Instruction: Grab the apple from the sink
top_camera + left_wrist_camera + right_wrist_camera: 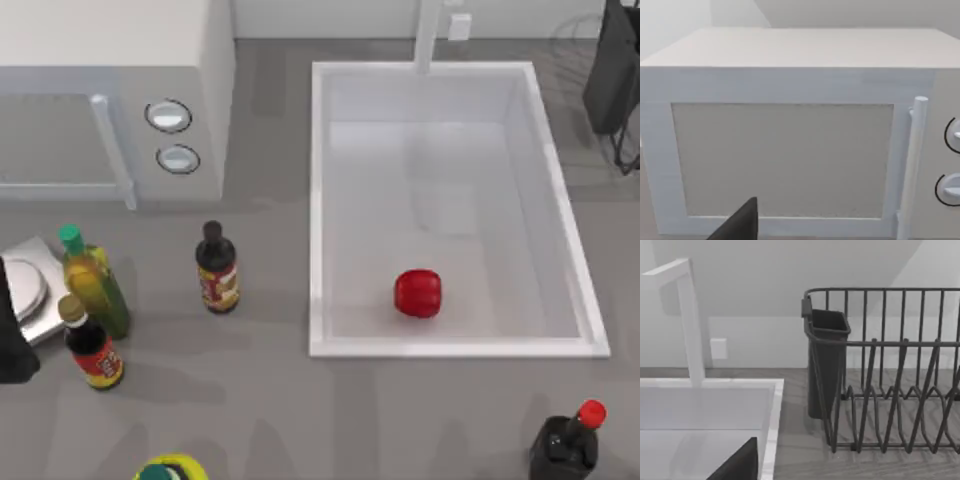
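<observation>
The red apple (417, 293) lies on the pale floor of the white sink (322, 200), near its front wall and slightly left of centre. Nothing touches it. My left arm (10, 345) sits at the table's left edge, far from the sink. A dark part of my left gripper (740, 224) shows in front of the microwave door. A dark part of my right gripper (737, 465) shows over the sink's back right corner (771, 405), beside the rack.
A white microwave (110, 110) stands at the back left. Three bottles (216, 270) (92, 285) (93, 350) and a silver scale (25, 290) stand left of the sink. A black red-capped bottle (568, 440) is front right. A dark dish rack (890, 370) stands right of the sink, and a faucet (428, 35) behind it.
</observation>
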